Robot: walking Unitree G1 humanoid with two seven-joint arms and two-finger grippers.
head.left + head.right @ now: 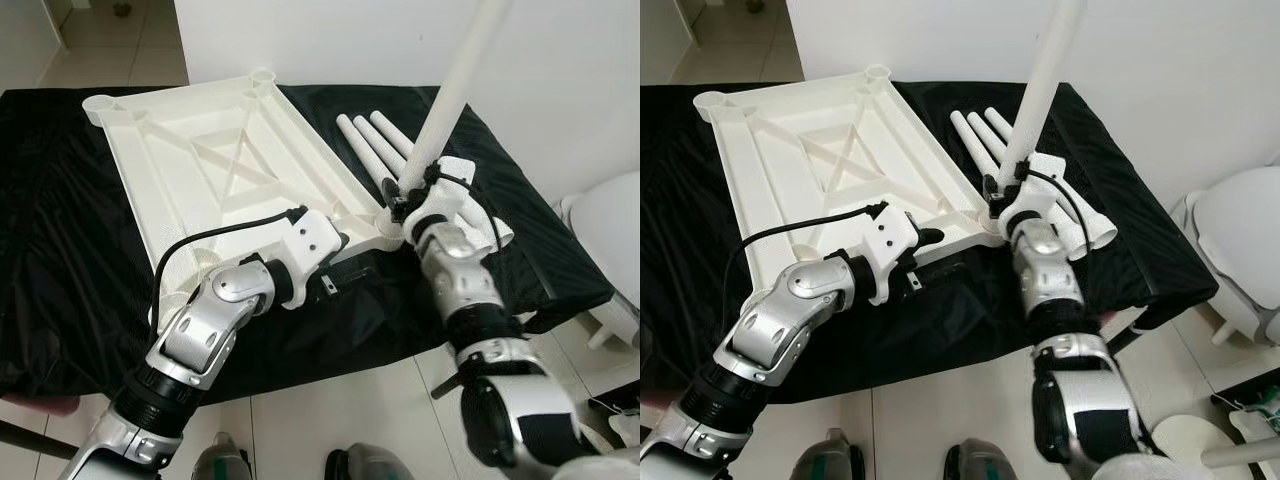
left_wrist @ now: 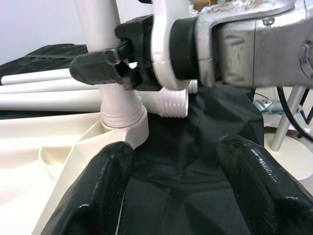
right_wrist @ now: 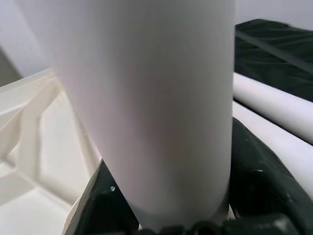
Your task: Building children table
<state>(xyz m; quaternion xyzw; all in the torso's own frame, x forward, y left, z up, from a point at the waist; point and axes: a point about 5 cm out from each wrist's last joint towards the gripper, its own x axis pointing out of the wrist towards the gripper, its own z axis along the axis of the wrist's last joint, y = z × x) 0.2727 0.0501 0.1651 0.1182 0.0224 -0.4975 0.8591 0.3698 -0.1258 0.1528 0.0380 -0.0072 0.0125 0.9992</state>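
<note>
The right pincer [image 1: 405, 196] is clenched on a white leg [image 1: 455, 90], standing in the upturned tabletop's [image 1: 215, 160] corner socket. Three spare legs [image 1: 375, 145] lie beyond it. The left pincer [image 1: 340, 262], released, rests alongside.

Head stereo pair looks down over both arms. Wrist cams sit close, both sharing the upright leg [image 2: 100, 58] gripped by right gripper [image 1: 405, 196].

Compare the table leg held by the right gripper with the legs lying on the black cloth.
The held leg stands upright in the tabletop's corner socket; the loose legs lie flat. The right gripper clasps the first; nothing touches the others. All are white tubes.
</note>
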